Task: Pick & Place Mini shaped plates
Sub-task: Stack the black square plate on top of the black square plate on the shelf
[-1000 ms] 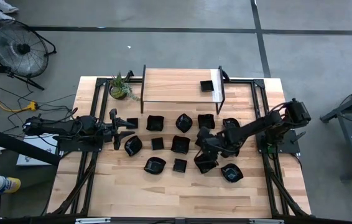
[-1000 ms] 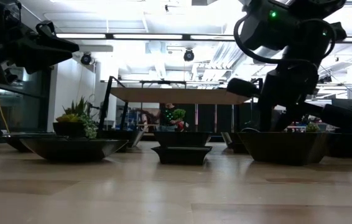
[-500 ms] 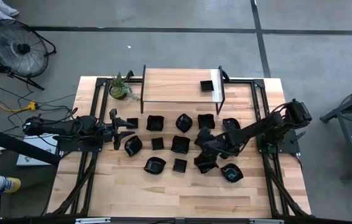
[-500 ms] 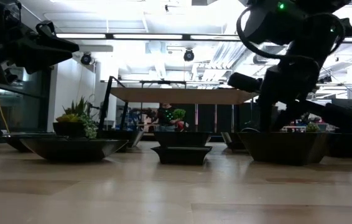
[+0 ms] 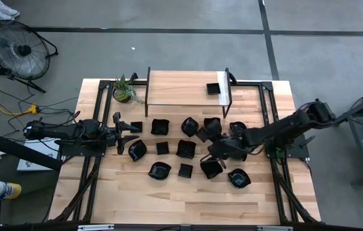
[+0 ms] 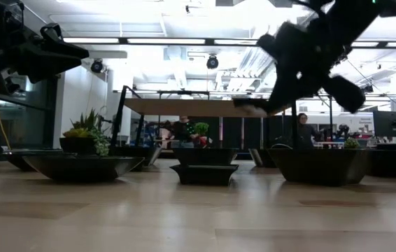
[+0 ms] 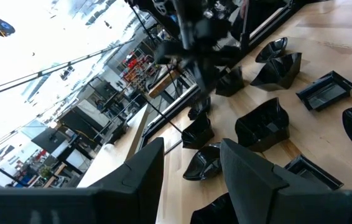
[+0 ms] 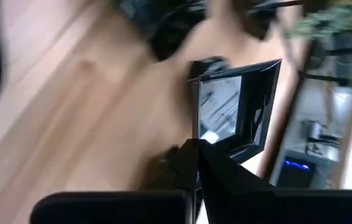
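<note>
Square plate (image 8: 238, 106) pinched by one corner in the right gripper (image 5: 206, 135), lifted clear of the table (image 5: 136, 199) above the other mini shaped plates (image 5: 168, 149); raised shelf (image 5: 181, 88) lies toward 12 o'clock from it. Right arm stretched low across from 3 o'clock. Left gripper (image 5: 130, 130) idle at 9 o'clock, fingers spread.

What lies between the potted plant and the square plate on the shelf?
The dark left post of the shelf, then its bare wooden top; the high view shows it.

Glossy plates (image 5: 159, 170) (pale wood table (image 5: 168, 205))
</note>
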